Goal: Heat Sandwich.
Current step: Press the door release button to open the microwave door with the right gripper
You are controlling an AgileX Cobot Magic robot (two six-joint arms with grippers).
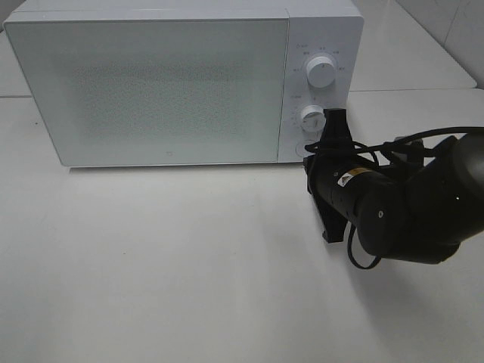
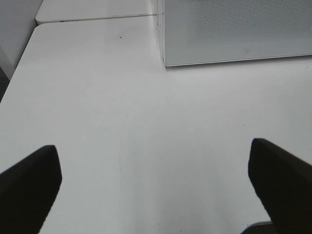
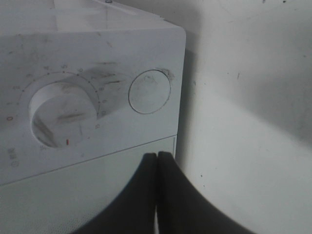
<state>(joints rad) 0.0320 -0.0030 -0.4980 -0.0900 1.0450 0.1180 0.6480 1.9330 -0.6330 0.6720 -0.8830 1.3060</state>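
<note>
Microwave: the white microwave (image 1: 151, 83) stands at the 12 o'clock end of the tabletop (image 1: 189, 265), with its frosted door shut.
Controls: the panel sits on the door's 3 o'clock side. It has an upper knob (image 1: 321, 72), a lower knob (image 1: 311, 117), and a round button (image 3: 149, 91) at 6 o'clock of the lower knob.
Right claw: the right claw (image 3: 157, 158) has its jaws pressed fully together and holds nothing. It reaches in from 4 o'clock, and its tip is at the foot of the panel, just beside the round button.
Why shut: closed jaws make one blunt point, which suits prodding a button or nudging a knob better than a spread pair would.
Contact: I cannot tell whether the tip touches the panel.
Left claw: the left claw (image 2: 153, 148) is spread wide and empty. It hangs over bare tabletop at 8 o'clock of the microwave, well apart from it, probably parked out of the way.
Sandwich: it shows in no view. It may be behind the shut door, but the frosted glass hides the inside.
Step in hand: this looks like work on the controls, either starting the heating or releasing the door.
Risk: an off-centre push could slip off the button onto the door seam.
</note>
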